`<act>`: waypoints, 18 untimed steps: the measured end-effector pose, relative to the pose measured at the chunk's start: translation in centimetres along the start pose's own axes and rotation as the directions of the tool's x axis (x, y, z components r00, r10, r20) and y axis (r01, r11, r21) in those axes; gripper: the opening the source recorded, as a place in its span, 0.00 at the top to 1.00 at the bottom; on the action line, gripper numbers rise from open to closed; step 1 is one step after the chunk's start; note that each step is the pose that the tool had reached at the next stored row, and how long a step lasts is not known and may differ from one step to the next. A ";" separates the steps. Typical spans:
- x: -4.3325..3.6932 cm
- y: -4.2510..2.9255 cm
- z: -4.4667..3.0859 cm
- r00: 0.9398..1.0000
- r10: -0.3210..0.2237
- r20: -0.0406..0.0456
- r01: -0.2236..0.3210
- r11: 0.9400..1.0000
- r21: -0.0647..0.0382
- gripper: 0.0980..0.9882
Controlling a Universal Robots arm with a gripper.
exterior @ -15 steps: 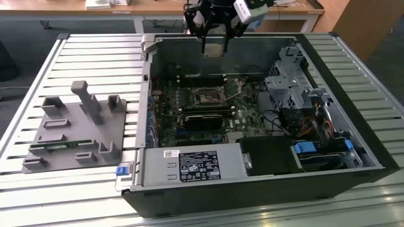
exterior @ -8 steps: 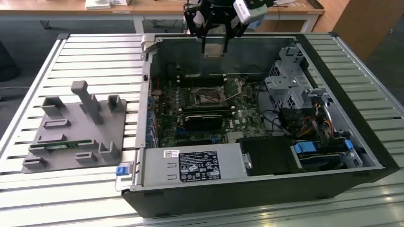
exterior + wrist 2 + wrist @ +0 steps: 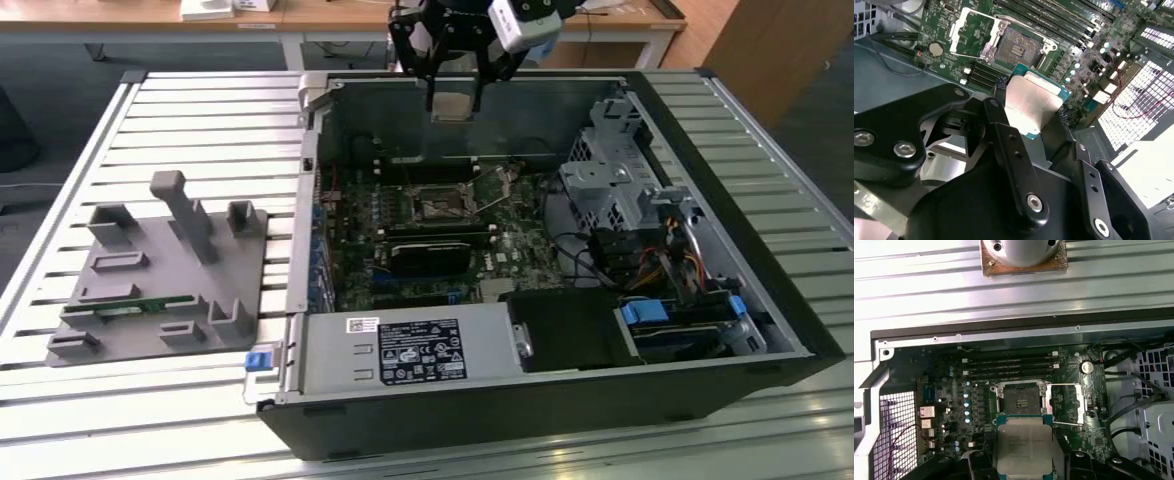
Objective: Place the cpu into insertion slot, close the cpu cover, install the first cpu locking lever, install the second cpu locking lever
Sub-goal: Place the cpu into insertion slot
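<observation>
My gripper (image 3: 451, 108) over open case (image 3: 707, 150); jaws partly closed, pinching chip (image 3: 1031, 102) by two edges. Socket (image 3: 1024, 401) below bare, cover (image 3: 1066, 402) flipped open.

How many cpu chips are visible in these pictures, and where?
1. The cpu is clamped in the jaws of the gripper, above the board; the insertion slot there is empty. Others may be hidden.
</observation>
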State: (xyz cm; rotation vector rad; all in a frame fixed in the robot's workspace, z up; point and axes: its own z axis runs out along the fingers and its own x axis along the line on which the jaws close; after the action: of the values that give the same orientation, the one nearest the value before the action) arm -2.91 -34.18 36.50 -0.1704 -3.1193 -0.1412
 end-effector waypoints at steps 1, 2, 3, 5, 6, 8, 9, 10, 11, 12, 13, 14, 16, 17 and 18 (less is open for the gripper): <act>0.00 0.00 0.01 1.000 0.008 0.001 -0.008 1.000 0.000 0.51; 0.00 0.00 0.02 0.999 0.040 0.004 -0.040 0.999 -0.001 0.51; 0.00 0.00 0.02 0.999 0.043 0.004 -0.043 0.999 -0.001 0.51; 0.00 0.00 0.02 0.999 0.050 0.004 -0.050 0.999 -0.001 0.51; 0.00 0.00 0.02 0.999 0.053 0.005 -0.053 0.999 -0.001 0.51; 0.00 0.00 0.02 0.998 0.059 0.005 -0.059 0.998 -0.001 0.51; 0.00 0.00 0.02 0.998 0.063 0.006 -0.063 0.998 -0.001 0.51; 0.00 0.00 0.02 0.998 0.066 0.006 -0.066 0.998 -0.001 0.51; 0.00 0.00 0.02 0.998 0.069 0.006 -0.069 0.998 -0.002 0.51; 0.00 0.00 0.03 0.997 0.073 0.006 -0.073 0.997 -0.002 0.51; 0.00 0.00 0.03 0.997 0.076 0.007 -0.076 0.997 -0.002 0.51; 0.00 0.00 0.03 0.997 0.080 0.007 -0.080 0.997 -0.002 0.51; 0.00 0.00 0.03 0.996 0.086 0.008 -0.086 0.996 -0.002 0.51; 0.00 0.00 0.03 0.996 0.090 0.008 -0.090 0.996 -0.002 0.51; 0.00 0.00 0.03 0.996 0.093 0.008 -0.093 0.996 -0.002 0.51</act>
State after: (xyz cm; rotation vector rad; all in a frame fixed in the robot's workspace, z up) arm -2.92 -34.18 36.47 -0.3165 -3.1121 -0.1422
